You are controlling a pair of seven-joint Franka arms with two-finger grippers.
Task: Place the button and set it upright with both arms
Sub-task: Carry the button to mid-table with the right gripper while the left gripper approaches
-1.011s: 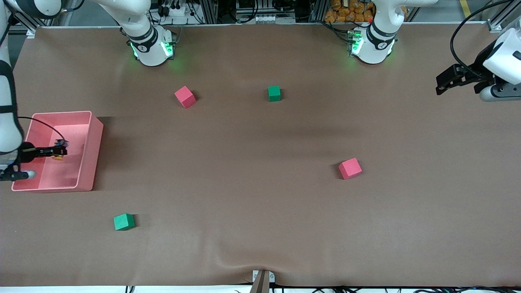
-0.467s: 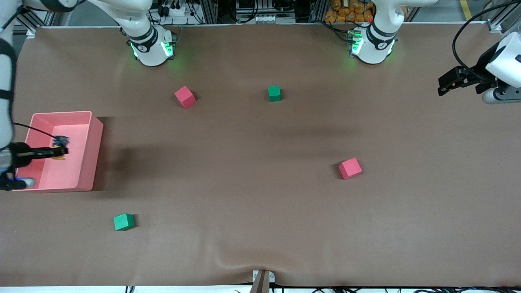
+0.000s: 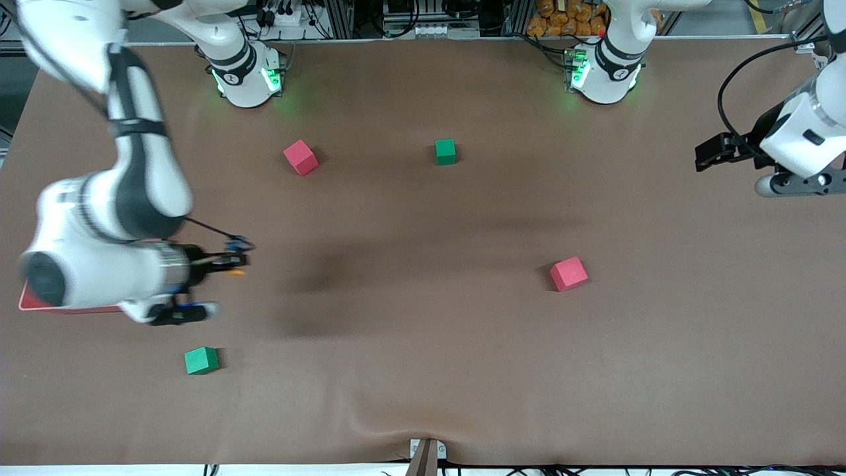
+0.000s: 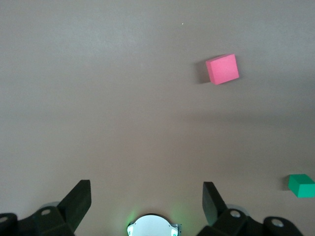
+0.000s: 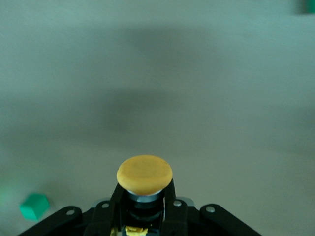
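Now clear of the pink bin (image 3: pixel 30 301), my right hand (image 3: pixel 234 259) pinches the button (image 3: pixel 232 271) over bare surface (image 3: pixel 423 344), at nine o'clock. My left hand (image 3: pixel 704 153) waits spread at three o'clock. Centre lies open between the cubes; placing comes next.

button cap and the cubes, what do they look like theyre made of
Button: cap looks like matte orange-yellow plastic, smooth and evenly coloured, on a dark body with a metallic-looking ring; hard to confirm. The red cube and green cube look like foam or soft plastic: flat colour, no shine, crisp edges.
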